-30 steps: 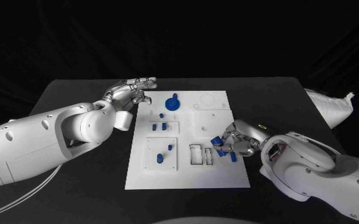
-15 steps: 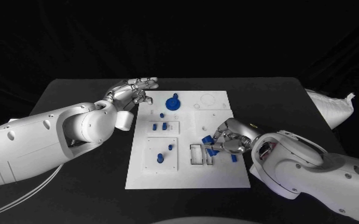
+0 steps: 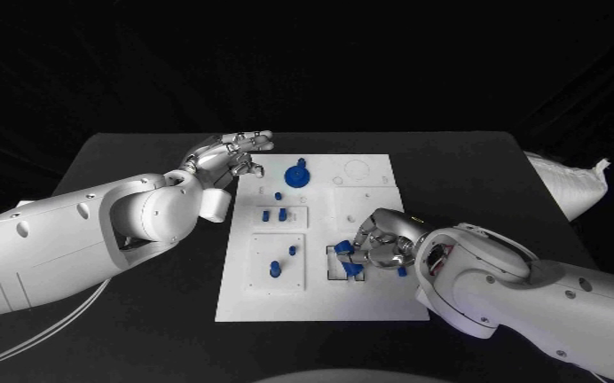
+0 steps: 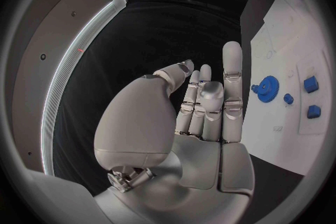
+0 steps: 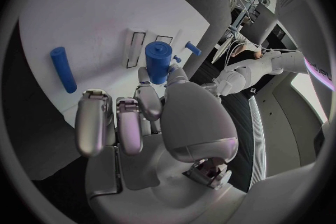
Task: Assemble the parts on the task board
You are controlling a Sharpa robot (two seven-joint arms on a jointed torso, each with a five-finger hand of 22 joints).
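Note:
The white task board lies in the middle of the black table. My right hand is low over the board's right half and pinches a blue cylinder tilted between its fingertips. That cylinder hangs just above two narrow rectangular slots. A second blue cylinder lies flat on the board beside the hand. My left hand hovers at the board's far left corner, fingers stretched and holding nothing. A blue gear stands near it, also visible as the gear in the left wrist view.
Small blue pieces sit in the left recesses: a pair, a peg and a longer piece. A white cloth bundle lies at the table's right edge. Bare black table surrounds the board.
My right hand has carried the blue cylinder leftward from near the board's right edge to over the rectangular slots. The left hand has stayed where it was.

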